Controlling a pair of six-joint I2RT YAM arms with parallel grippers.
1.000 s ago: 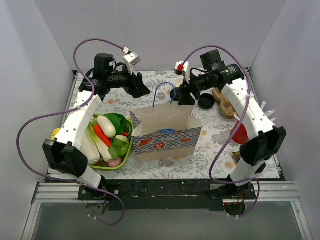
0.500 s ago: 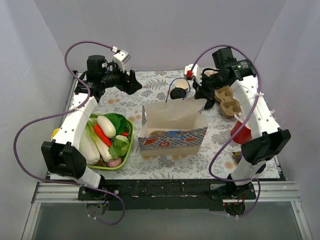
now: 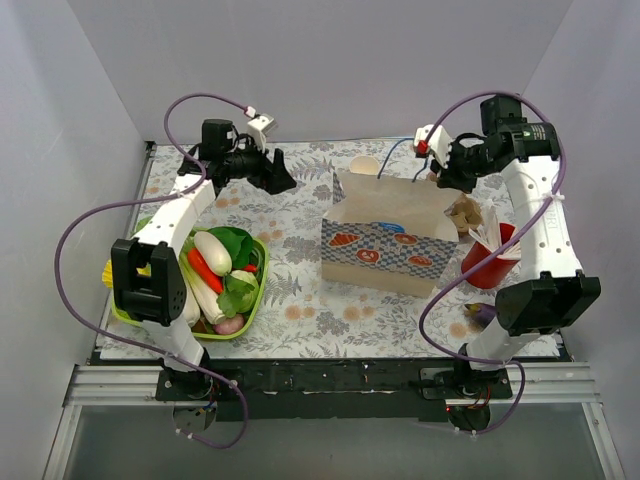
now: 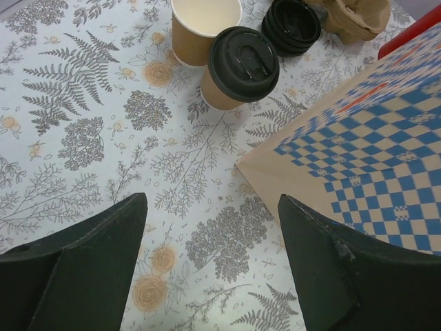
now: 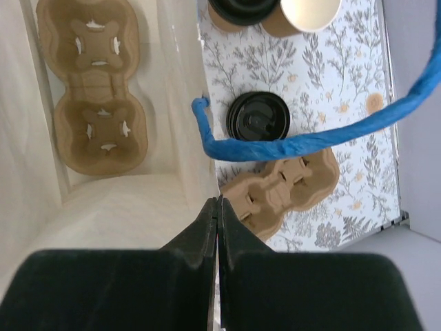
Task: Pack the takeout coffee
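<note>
Right hand [image 5: 218, 202] pinches bag [image 3: 385, 247] rim; takeout coffee [image 4: 242, 65] stands outside.

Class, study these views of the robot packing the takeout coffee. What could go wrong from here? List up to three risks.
1. The right gripper pinches only the thin rim of the paper bag; the paper may tear or slip free.
2. The takeout coffee stands close beside an open cup; the open left gripper could knock either over.
3. The blue handle arches up at the bag's rim and might snag the cup.
</note>
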